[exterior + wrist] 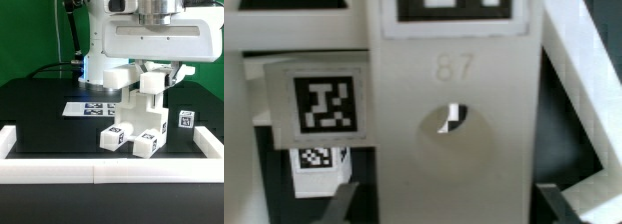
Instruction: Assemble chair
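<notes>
The chair's white parts stand grouped mid-table point(135, 128), with black-and-white tags facing front. A white slab point(150, 92) lies level on top of the group, and my gripper point(157, 72) holds it from above. In the wrist view this slab point(452, 80) is stamped 87 and has a round hole. It fills the space between my fingers point(342, 200), so the gripper point(446, 198) is shut on it. Another tagged chair part point(327, 105) lies beside and below the slab. A loose tagged cube-like part point(185, 118) sits apart toward the exterior view's right.
The marker board point(88, 108) lies flat on the black table behind the parts. White border rails run along the front point(110, 172), left point(10, 140) and right point(210, 145). The arm's white body point(150, 40) hangs over the work area.
</notes>
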Available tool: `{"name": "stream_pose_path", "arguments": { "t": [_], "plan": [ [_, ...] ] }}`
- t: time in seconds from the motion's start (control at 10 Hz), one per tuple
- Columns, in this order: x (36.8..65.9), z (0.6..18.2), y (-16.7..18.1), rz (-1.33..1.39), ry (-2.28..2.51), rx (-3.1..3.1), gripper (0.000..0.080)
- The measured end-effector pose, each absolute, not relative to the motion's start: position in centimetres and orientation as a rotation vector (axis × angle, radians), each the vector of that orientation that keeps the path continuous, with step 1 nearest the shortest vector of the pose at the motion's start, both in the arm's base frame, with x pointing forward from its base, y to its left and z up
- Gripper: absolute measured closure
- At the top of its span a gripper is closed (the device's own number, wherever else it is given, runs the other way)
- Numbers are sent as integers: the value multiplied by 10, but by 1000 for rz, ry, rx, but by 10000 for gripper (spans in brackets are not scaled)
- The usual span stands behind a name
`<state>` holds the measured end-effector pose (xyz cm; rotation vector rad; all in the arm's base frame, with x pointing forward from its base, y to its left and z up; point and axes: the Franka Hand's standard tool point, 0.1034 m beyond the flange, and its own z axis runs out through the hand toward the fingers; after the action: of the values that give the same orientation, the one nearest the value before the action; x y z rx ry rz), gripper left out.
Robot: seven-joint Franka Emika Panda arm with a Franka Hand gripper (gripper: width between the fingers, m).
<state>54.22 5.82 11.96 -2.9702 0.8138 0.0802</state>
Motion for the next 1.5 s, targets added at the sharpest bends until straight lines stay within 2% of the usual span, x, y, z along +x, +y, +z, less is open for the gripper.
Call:
{"name": "stream_pose_path", "arguments": {
  "t": [1.5],
  "plan": [
    [537,119,59,64,801,-2972,509]
  ]
}}
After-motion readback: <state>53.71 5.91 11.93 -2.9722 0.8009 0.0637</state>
